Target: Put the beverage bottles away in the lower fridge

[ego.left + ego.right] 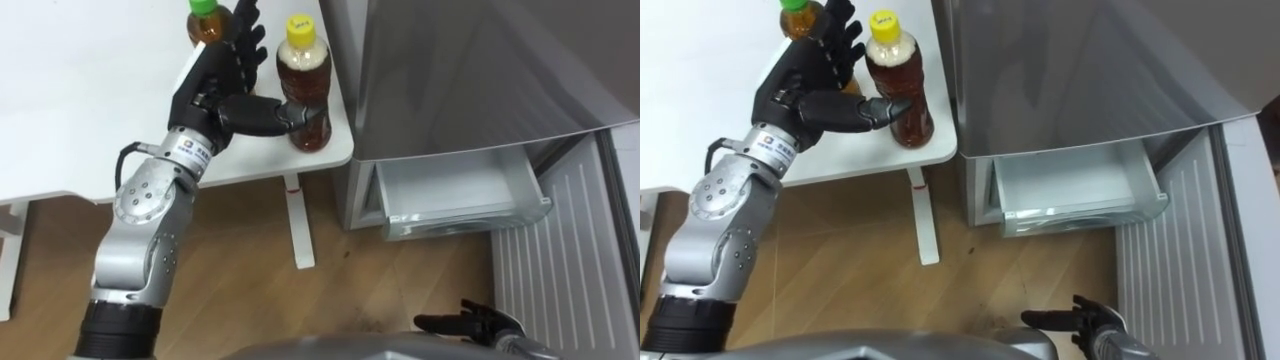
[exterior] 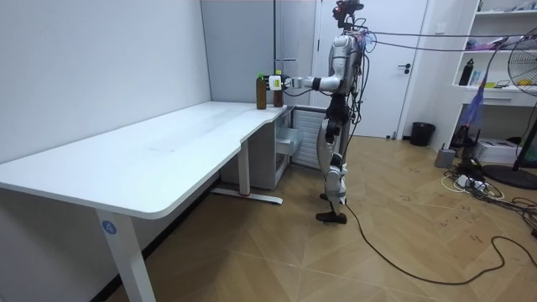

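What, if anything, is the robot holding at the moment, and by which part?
Nothing firmly yet: the left hand brackets the middle of the yellow-capped bottle, thumb in front, straight fingers behind; the right hand hangs open.

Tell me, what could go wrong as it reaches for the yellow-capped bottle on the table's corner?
1. The yellow-capped bottle stands near the edge of the table, and the left hand is open, just its thumb across the front; a nudge could tip it off.
2. The green-capped bottle stands right by the fingers; closing them might knock it.
3. The fridge drawer sits low and the right hand hangs idle; a weak one-handed grip may slip on the way down.
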{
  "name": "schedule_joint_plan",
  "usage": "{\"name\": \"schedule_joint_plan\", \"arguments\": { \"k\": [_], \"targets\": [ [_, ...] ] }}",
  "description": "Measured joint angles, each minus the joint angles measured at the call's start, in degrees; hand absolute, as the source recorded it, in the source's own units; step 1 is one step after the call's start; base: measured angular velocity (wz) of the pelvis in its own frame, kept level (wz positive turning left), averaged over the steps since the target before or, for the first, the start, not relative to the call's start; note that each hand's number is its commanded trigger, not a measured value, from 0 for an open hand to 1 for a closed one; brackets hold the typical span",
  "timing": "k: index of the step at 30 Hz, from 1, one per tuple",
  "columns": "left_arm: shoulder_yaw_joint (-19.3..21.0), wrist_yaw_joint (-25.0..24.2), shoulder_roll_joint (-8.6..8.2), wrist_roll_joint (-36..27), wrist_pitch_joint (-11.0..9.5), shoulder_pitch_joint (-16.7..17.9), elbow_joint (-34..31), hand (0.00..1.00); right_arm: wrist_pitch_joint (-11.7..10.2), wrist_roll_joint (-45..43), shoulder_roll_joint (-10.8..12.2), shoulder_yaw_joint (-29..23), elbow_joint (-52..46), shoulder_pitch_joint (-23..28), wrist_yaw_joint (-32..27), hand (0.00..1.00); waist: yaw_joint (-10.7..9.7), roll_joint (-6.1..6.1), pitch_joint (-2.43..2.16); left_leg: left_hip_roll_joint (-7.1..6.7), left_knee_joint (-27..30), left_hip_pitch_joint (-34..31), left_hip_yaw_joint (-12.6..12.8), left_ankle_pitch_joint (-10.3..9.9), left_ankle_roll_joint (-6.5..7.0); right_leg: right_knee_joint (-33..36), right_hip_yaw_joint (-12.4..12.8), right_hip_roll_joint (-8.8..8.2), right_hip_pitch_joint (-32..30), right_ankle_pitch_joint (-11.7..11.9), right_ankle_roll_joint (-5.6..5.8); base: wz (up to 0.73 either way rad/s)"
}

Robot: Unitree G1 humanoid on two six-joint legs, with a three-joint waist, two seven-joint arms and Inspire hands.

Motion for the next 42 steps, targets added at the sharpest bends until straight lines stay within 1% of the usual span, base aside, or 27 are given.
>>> {"name": "schedule_joint_plan", "arguments": {
  "k": [3,6,10,16,20,27,29,32,34,36,37,38,39,42],
  "targets": [
    [0.00,-0.08,0.00,-0.01,0.02,-0.94,-0.04,0.00,0.01,-0.02,0.00,-0.01,-0.25,-0.01,0.16,0.00,-0.15,-0.03,0.01,0.02,-0.02,-0.02,0.01,-0.03,-0.02,-0.02,0.02,0.02,-0.06,0.00,0.00,0.00],
    [-0.02,-0.15,0.01,-0.02,0.04,-2.87,-0.04,0.00,0.05,-1.08,-0.02,-0.14,-0.81,0.07,0.73,0.00,-0.25,-0.16,0.02,0.02,0.00,0.04,0.17,-0.03,-0.02,-0.02,0.28,0.05,-0.14,0.00,0.00,-0.01],
    [-0.49,-0.41,0.04,-0.02,0.04,-4.22,-0.03,0.00,0.05,-2.68,-0.01,-0.15,-1.22,-0.25,1.33,0.00,-1.23,-0.22,-0.04,0.03,-0.03,0.10,0.36,-0.02,-0.02,-0.02,0.57,0.09,-0.15,0.00,0.00,-0.02],
    [-1.39,-0.96,0.04,-0.04,0.05,-4.22,0.61,0.00,0.04,-2.67,-0.01,-0.11,-1.40,-0.33,1.33,0.00,-1.39,-0.25,-0.07,0.06,-0.02,0.03,0.40,-0.03,-0.02,0.01,1.60,0.21,-0.34,0.00,0.00,-0.01],
    [-2.16,-0.97,0.05,-0.04,0.05,-4.23,0.62,0.00,0.05,-2.67,-0.01,-0.11,-1.42,-0.33,1.34,0.00,-1.39,-0.27,-0.13,0.07,-0.02,0.03,0.41,-0.03,-0.02,0.12,1.68,0.23,-0.41,0.01,-0.01,0.00],
    [-2.21,-1.01,0.11,0.02,0.05,-4.23,0.83,0.00,-0.05,-2.67,-0.10,-0.19,-1.41,-0.15,1.34,0.00,-1.47,-0.05,-0.28,0.15,0.00,0.05,0.45,-0.02,-0.03,0.13,1.69,0.31,-0.39,0.08,-0.12,0.00],
    [-2.21,-1.19,0.41,0.02,0.05,-4.23,0.88,0.00,-0.06,-2.66,-0.13,-0.24,-1.45,-0.08,1.33,0.00,-1.50,0.08,-0.33,0.18,-0.02,0.06,0.48,-0.02,-0.03,0.11,1.70,0.34,-0.37,0.08,-0.12,0.00],
    [-2.21,-1.22,0.82,0.03,0.05,-4.23,0.88,0.00,-0.10,-2.65,-0.30,-0.23,-1.48,-0.07,1.43,0.00,-1.66,0.22,-0.28,0.18,-0.03,0.05,0.48,-0.02,-0.03,0.09,1.66,0.35,-0.32,0.08,-0.13,0.00],
    [-2.21,-1.22,0.85,0.03,0.05,-4.23,0.88,0.00,-0.18,-2.65,-0.44,-0.23,-1.62,-0.07,1.51,0.00,-1.85,0.43,-0.20,0.18,-0.07,0.03,0.48,-0.03,-0.03,0.07,1.66,0.35,-0.22,0.08,-0.13,0.00],
    [-2.21,-1.23,0.85,0.03,0.04,-4.23,1.25,0.00,-0.31,-2.61,-0.46,-0.23,-1.58,-0.08,1.65,0.00,-2.20,0.51,-0.22,0.21,-0.16,0.10,0.48,-0.04,-0.05,0.00,1.64,0.39,-0.06,0.08,-0.13,0.00],
    [-2.21,-1.24,0.85,0.04,0.04,-4.23,1.75,0.04,-0.49,-2.59,-0.46,-0.23,-1.58,-0.08,1.79,0.00,-2.44,0.58,-0.25,0.22,-0.16,0.11,0.49,-0.05,-0.07,0.00,1.64,0.41,-0.06,0.08,-0.13,0.00],
    [-2.21,-1.29,0.84,0.05,0.04,-4.23,2.31,0.63,-0.55,-2.55,-0.46,-0.23,-1.58,-0.07,1.83,0.00,-2.63,0.63,-0.22,0.23,-0.16,0.10,0.52,-0.05,-0.07,-0.01,1.65,0.42,-0.08,0.08,-0.13,0.00],
    [-2.21,-1.31,0.85,0.05,0.04,-4.23,2.48,1.00,-0.55,-2.45,-0.47,-0.24,-1.58,-0.04,1.83,0.00,-2.66,0.65,-0.20,0.24,-0.16,0.10,0.54,-0.05,-0.07,-0.02,1.66,0.43,-0.09,0.08,-0.13,0.00],
    [-2.20,-1.34,0.84,0.06,0.04,-4.23,2.86,1.00,-0.57,-2.41,-0.47,-0.28,-1.58,-0.02,1.85,0.00,-2.72,0.65,-0.19,0.27,-0.16,0.08,0.58,-0.06,-0.09,-0.04,1.65,0.45,-0.11,0.08,-0.13,0.00]
  ]
}}
